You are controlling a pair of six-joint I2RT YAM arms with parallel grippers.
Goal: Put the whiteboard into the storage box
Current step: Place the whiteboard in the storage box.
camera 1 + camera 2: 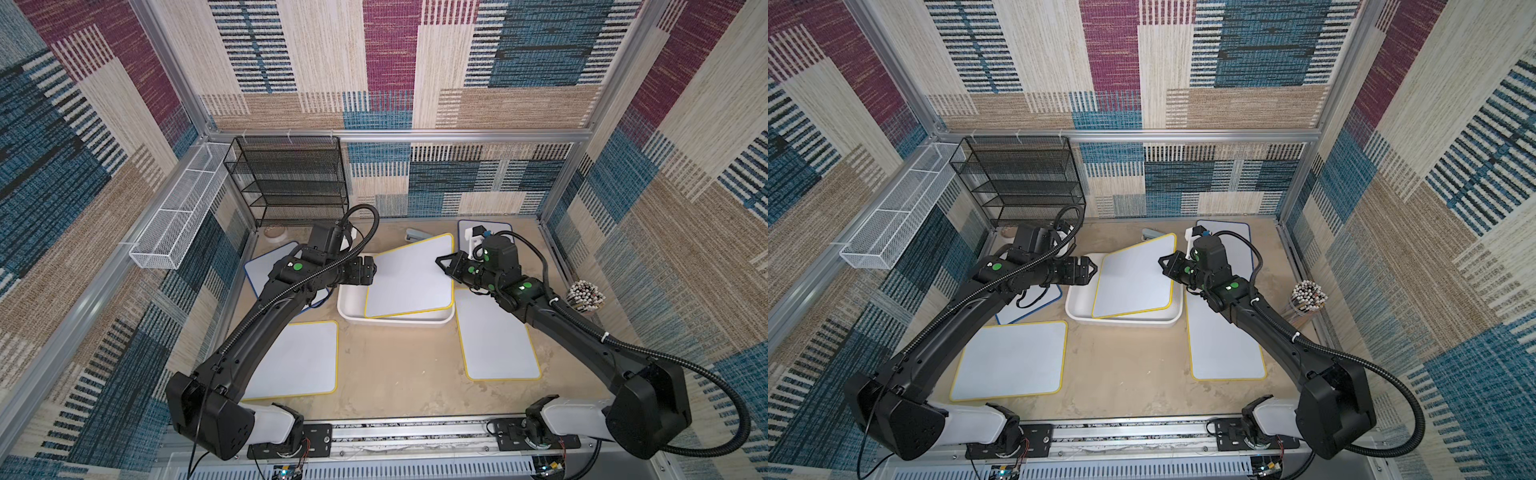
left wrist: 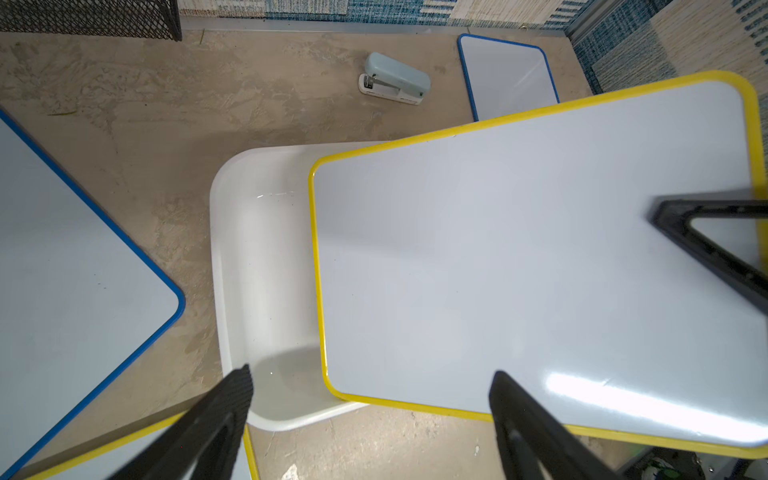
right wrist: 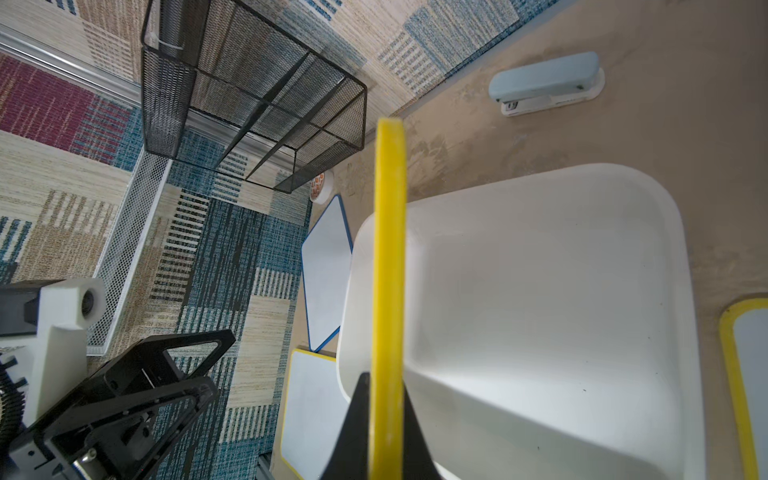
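Yellow edging fills the middle of the right wrist view: it is the rim of the whiteboard, seen edge-on and pinched between the closed jaws of the right gripper. I judge the board light, thin and stiff, with a glossy writing face that would slip under the pads, so the framed edge is the sensible place to hold it. Held at one short end like this, its whole length acts as a lever and it could pivot in the grip. It sits over the storage box, writing face up and tilted, and I cannot tell whether its lower edge touches the box floor. Its long axis runs across the table from the left arm's side to the right arm's, skewed against the box's long sides. One far corner overhangs the back rim, close to the stapler, and in the left wrist view its near edge overhangs the near rim. I think it needs a twist to square up before it can drop in flat. At the board's other short end the left gripper hangs with its jaws wide apart, holding nothing. Two more yellow-framed boards lie flat on the table nearer the arm bases than the box.
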